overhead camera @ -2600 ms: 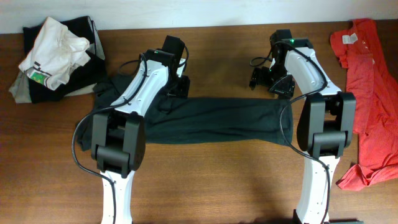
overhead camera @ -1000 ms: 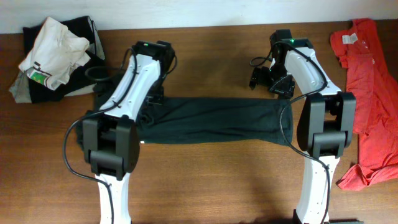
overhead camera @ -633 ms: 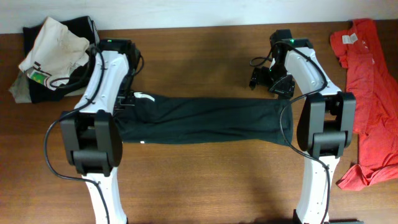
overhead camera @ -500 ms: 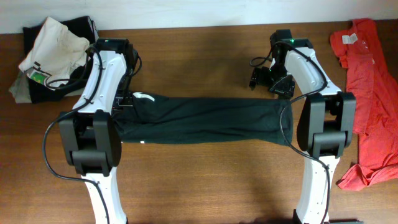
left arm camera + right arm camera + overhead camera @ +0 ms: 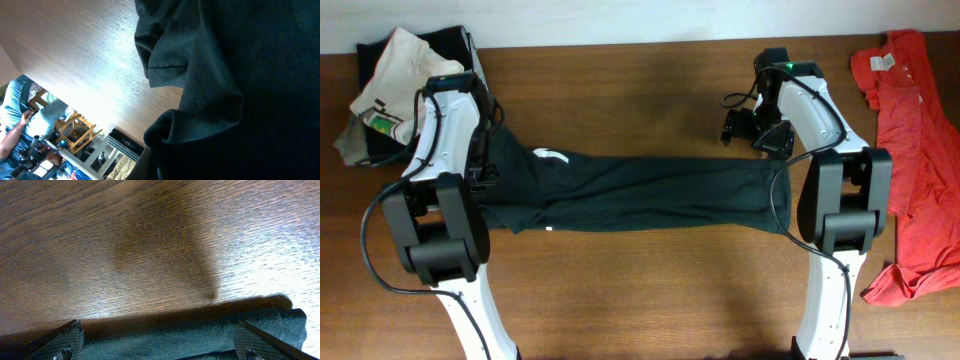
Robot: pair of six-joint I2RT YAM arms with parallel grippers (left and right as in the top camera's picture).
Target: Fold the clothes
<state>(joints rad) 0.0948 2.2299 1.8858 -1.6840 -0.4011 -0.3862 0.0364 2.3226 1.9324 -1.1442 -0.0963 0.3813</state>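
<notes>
Now the left gripper [image 5: 485,175], clamped on the shirt [image 5: 660,190], is dragging it leftward, straightening it for folding; the right gripper [image 5: 160,339] is hovering wide open, empty.

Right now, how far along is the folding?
Done: the black shirt is gathered into a long narrow band across the table. In hand: the left gripper looks shut on its left end, and the right gripper is open beside the right end. Left: folding the band's ends in, then the red shirt, lying unfolded at the right edge.
</notes>
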